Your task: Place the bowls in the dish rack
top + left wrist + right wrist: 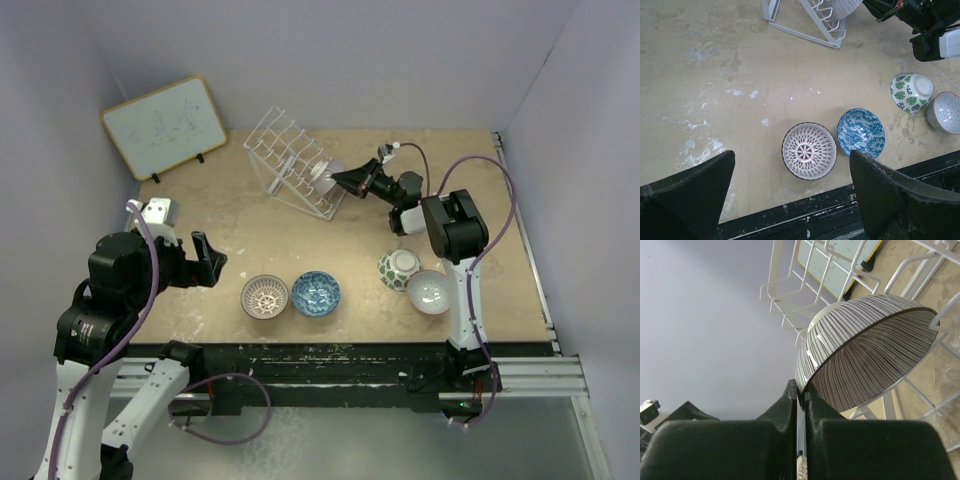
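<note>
Near edge of the counter (300,235): brown bowl (265,296), blue bowl (316,293), green bowl (399,268), pale bowl (429,292). My left end effector (792,165) hangs released near them. Farther out, my right end effector (800,390) is clenched on the rim of a striped bowl (865,355), tilted among the rack (288,152) wires. Hazard — a thin rim grip; a snagged wire could twist the bowl free.

There are five small round patterned ceramic bowls (316,292), one white wire dish rack (285,150), one wood-framed whiteboard (165,125) and two black-and-white robot arms (455,230).
</note>
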You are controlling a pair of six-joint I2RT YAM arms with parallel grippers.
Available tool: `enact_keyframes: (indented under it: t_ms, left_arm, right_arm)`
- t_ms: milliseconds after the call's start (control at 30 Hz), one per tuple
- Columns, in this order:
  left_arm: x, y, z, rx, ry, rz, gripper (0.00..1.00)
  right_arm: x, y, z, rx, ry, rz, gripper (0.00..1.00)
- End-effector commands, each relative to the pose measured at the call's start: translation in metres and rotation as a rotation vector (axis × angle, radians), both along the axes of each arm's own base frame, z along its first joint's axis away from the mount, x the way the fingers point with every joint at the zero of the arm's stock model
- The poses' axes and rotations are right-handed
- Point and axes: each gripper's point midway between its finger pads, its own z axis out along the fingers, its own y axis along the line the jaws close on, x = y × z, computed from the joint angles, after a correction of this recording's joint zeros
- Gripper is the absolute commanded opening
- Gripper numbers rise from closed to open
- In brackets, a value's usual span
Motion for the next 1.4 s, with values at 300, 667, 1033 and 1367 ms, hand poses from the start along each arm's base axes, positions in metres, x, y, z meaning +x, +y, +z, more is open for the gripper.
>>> enact_keyframes:
  t_ms: [300, 667, 1033, 1367]
  left_arm:
    - [0.005, -0.005, 0.01, -0.026, -0.035, -0.008, 0.99]
    - [0.002, -0.003, 0.011, -0.024, -0.04, -0.005, 0.99]
    - [0.001, -0.003, 0.016, -0.027, -0.054, -0.008, 0.99]
    - [-0.001, -0.002, 0.02, -0.027, -0.064, -0.008, 0.99]
  right_arm:
    - [-0.021, 0.009, -0.028, -0.094, -0.008, 0.147, 0.24]
    - [-0.017, 0.004, -0.031, -0.107, 0.024, 0.133, 0.37]
    - [-0.018, -0.005, 0.0, -0.156, -0.014, 0.096, 0.53]
    - [-0.013, -0.007, 0.024, -0.159, -0.041, 0.084, 0.54]
